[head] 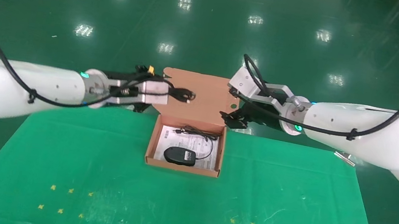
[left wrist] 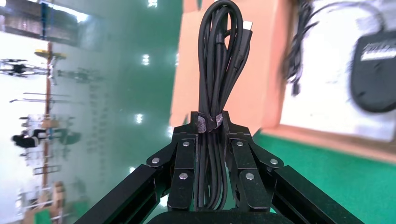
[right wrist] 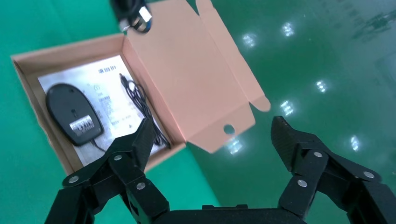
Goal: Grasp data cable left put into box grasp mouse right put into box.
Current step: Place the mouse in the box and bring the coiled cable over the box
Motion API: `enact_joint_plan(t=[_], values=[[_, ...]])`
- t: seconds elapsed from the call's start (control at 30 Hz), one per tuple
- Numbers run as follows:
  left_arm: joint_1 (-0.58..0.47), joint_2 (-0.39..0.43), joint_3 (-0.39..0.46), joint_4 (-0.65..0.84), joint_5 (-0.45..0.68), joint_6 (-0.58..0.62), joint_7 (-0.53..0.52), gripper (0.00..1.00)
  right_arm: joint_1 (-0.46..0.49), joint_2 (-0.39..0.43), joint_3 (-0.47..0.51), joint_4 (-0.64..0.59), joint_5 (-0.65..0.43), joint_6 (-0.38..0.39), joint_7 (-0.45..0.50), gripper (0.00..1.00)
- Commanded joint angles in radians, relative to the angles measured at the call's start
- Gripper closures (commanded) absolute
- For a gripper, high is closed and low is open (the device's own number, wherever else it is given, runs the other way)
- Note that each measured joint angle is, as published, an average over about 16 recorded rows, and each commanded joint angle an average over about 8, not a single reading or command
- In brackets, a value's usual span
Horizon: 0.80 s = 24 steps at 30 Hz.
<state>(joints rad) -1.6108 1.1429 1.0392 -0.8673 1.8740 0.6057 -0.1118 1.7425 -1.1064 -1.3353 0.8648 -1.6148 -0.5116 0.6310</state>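
The left gripper (head: 171, 93) clenches the looped black data cable (left wrist: 219, 70) over the far-left flap of the salmon-orange cardboard box (head: 151, 148), where the black oval mouse (head: 180, 156) lies base-up; the right gripper (right wrist: 212, 140), jaws released, hovers by the lid's right edge.

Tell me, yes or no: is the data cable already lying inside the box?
No. The left claw holds the data cable up by the lid, and the box contains only the mouse and a paper sheet.

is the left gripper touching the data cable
Touching. In the left wrist view the left gripper has its jaws closed on the data cable bundle, which runs between them with no gap.
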Motion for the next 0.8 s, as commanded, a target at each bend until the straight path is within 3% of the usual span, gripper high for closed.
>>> enact_joint_plan(t=[0.03,0.4,0.67,0.8], values=[[0.016,0.018,0.001,0.015,-0.02,-0.009,0.024,1.0,0.004,0.021,-0.006,0.023,-0.015,-0.004,0.024,0.0],[0.04,0.13,-0.005,0.172,-0.103,-0.037,0.167,1.0,0.031,0.109,-0.032,0.16,-0.129,-0.009,0.158,0.0],[0.028,0.167,-0.013,0.251,-0.146,-0.015,0.218,0.0,0.038,0.14,-0.038,0.208,-0.179,-0.01,0.213,0.0],[0.026,0.169,-0.015,0.259,-0.151,-0.01,0.218,0.0,0.038,0.142,-0.038,0.212,-0.184,-0.01,0.214,0.0]])
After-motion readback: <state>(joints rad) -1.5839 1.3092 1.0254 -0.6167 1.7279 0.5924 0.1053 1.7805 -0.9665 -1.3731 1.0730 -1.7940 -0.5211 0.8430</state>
